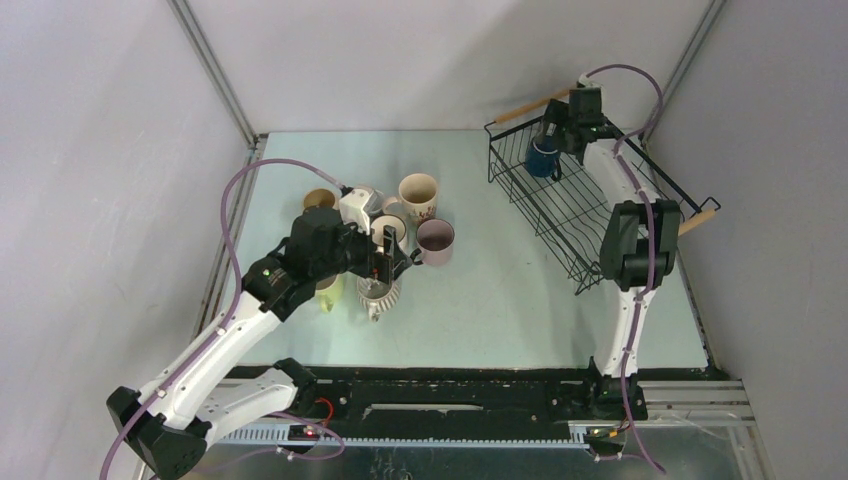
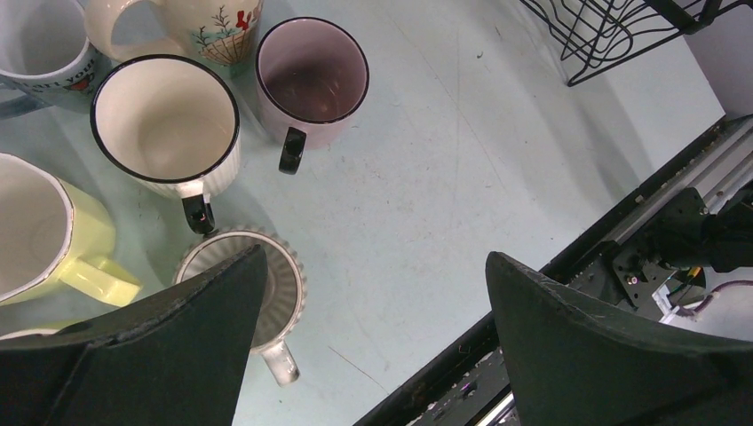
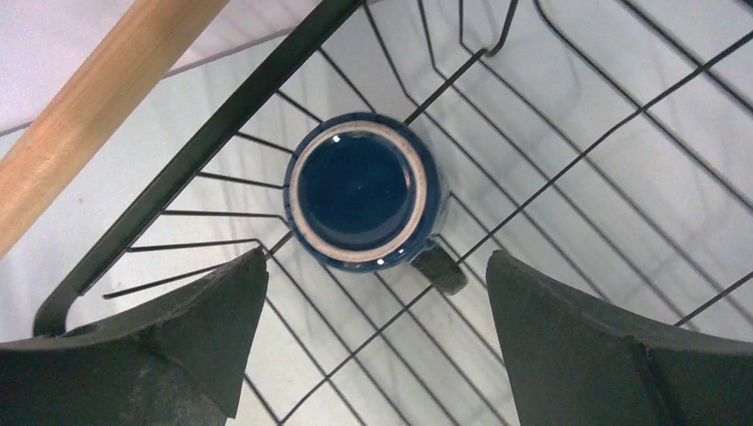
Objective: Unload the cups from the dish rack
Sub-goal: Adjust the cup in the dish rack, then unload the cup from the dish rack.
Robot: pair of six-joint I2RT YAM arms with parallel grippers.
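Left hand (image 2: 375, 257), ribbed cup (image 2: 282, 288) half hidden

Black wire rack (image 3: 222, 120); dark blue cup (image 3: 360, 191); mauve cup (image 2: 311, 75); pale yellow cup (image 2: 84, 235); floral cream cup (image 2: 213, 22).

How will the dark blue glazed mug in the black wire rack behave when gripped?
The dark blue glazed mug looks glossy, so probably slippery. It seems ceramic: rigid, fairly heavy for its size, chippable. Resting on the black wire rack, it may rock if nudged.
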